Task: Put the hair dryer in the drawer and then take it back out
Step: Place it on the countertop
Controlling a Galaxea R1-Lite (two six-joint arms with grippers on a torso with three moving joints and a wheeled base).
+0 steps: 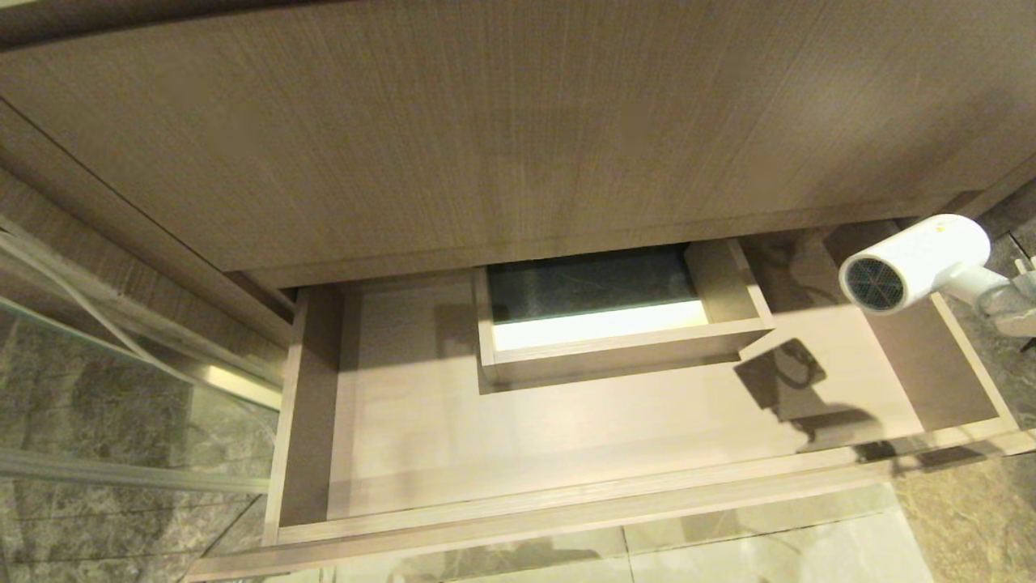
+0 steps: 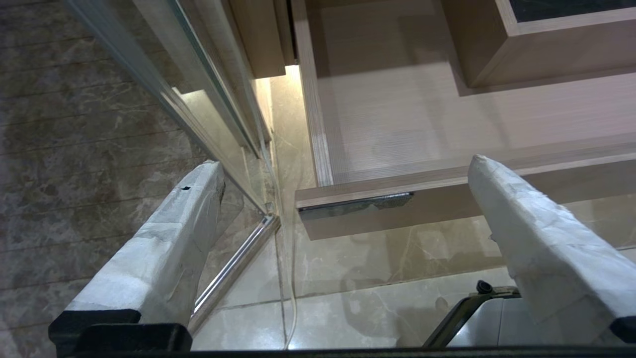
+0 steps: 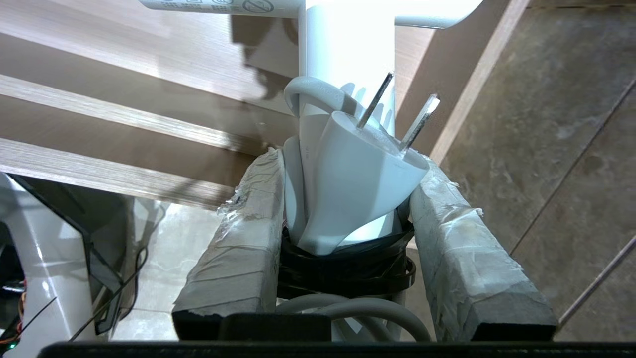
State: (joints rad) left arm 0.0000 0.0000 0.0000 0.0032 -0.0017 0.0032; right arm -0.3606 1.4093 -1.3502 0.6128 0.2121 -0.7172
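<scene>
Right wrist view: the hair dryer is pinched by its handle and bundled cord in the right claw, barrel crosswise beyond the fingertips. Farther off, the open drawer lies below and leftward. The left claw is held spread, far side.

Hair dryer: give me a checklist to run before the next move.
1. Right pincer clamped on the hair dryer handle with plug and cord: ok.
2. Drawer pulled open: ok.
3. Drawer floor free of other things: ok.
4. Boxed cutout clear of the dryer's path: cannot tell.
5. Dryer off the drawer floor, above its right end: ok.
6. Left pincer open, apart from the drawer front: ok.
</scene>
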